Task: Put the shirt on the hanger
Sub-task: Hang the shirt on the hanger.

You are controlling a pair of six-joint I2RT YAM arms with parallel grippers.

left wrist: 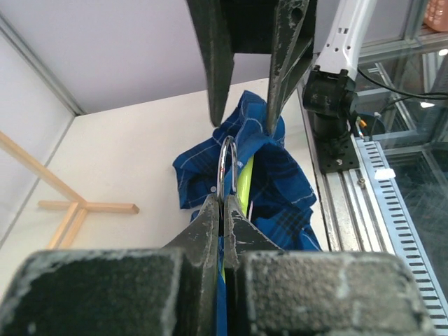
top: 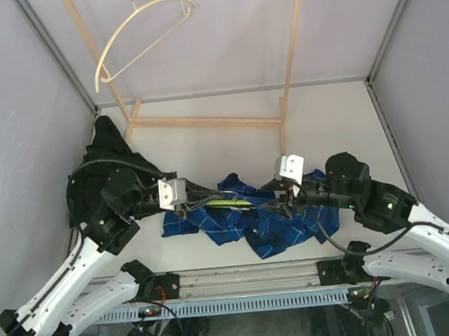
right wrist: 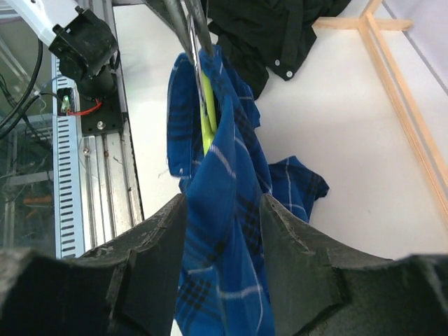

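The blue plaid shirt (top: 281, 230) lies bunched on the table between my arms, partly lifted. The lime-green hanger (top: 229, 204) sits inside it, level between the grippers. My left gripper (top: 189, 200) is shut on the hanger at the base of its silver hook (left wrist: 221, 164). In the left wrist view (left wrist: 222, 206) the green bar (left wrist: 245, 183) runs away into the shirt (left wrist: 280, 182). My right gripper (top: 279, 202) is part open around a thick bunch of shirt (right wrist: 224, 231), with the cloth filling the gap between its jaws (right wrist: 220, 203). The hanger (right wrist: 207, 115) shows beyond.
A plain black garment (top: 106, 159) lies at the left behind my left arm. A pale cream hanger (top: 146, 33) hangs on the wooden rack (top: 205, 122) at the back. The metal rail (top: 242, 280) runs along the near table edge.
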